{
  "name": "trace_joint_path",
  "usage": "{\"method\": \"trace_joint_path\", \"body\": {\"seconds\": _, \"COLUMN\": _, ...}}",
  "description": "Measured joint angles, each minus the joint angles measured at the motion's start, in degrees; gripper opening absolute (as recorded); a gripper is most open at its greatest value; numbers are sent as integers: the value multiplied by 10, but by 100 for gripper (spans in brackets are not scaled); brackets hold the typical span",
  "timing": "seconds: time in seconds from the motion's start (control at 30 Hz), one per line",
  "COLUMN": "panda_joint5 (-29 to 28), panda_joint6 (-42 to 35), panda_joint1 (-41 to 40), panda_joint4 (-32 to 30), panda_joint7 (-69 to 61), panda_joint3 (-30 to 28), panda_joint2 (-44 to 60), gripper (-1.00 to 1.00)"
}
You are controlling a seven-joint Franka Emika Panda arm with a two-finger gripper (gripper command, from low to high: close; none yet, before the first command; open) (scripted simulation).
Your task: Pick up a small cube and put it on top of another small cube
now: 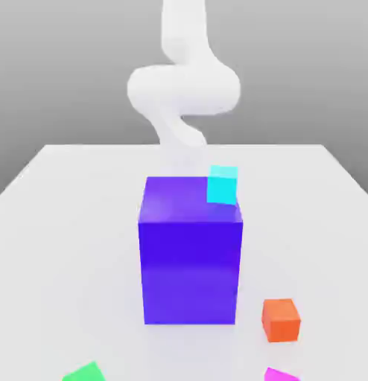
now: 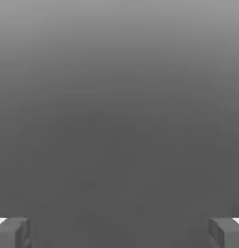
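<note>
Standing near the middle of the white bench (image 1: pixel 60 223) in the exterior view is a big blue-violet cube (image 1: pixel 190 260). A small cyan cube (image 1: pixel 222 185) appears at its upper far corner toward the exterior view's right, overlapping the big cube's top edge; whether it rests on the top or sits behind it cannot be told. The small orange cube (image 1: pixel 281 320) lies on the bench just beside the big cube's lower corner, toward the exterior view's right and apart from it. A green cube (image 1: pixel 86 372) and a small magenta cube (image 1: pixel 280 375) are cut by the lower edge. The white arm (image 1: pixel 183 85) curls above the far side of the bench.

In the hand view, the tool (image 2: pixel 119 232) is spread wide, its two grey fingers (image 2: pixel 12 232) at opposite sides with nothing between them, against a plain grey background.
</note>
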Motion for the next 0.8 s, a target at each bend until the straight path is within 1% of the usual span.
{"method": "trace_joint_path", "body": {"seconds": 0.2, "panda_joint5": 37, "panda_joint6": 30, "panda_joint1": 64, "panda_joint4": 10, "panda_joint7": -121, "panda_joint3": -38, "panda_joint2": 128, "gripper": 0}}
{"method": "trace_joint_path", "body": {"seconds": 0.37, "panda_joint5": 72, "panda_joint6": 54, "panda_joint1": 103, "panda_joint4": 18, "panda_joint7": -222, "panda_joint3": -55, "panda_joint2": 233, "gripper": 0}}
{"method": "trace_joint_path", "body": {"seconds": 0.6, "panda_joint5": 106, "panda_joint6": 89, "panda_joint1": 136, "panda_joint4": 28, "panda_joint7": -353, "panda_joint3": -52, "panda_joint2": 378, "gripper": 0}}
{"method": "trace_joint_path", "body": {"seconds": 0.8, "panda_joint5": 98, "panda_joint6": 123, "panda_joint1": 150, "panda_joint4": 36, "panda_joint7": -441, "panda_joint3": -40, "panda_joint2": 497, "gripper": 0}}
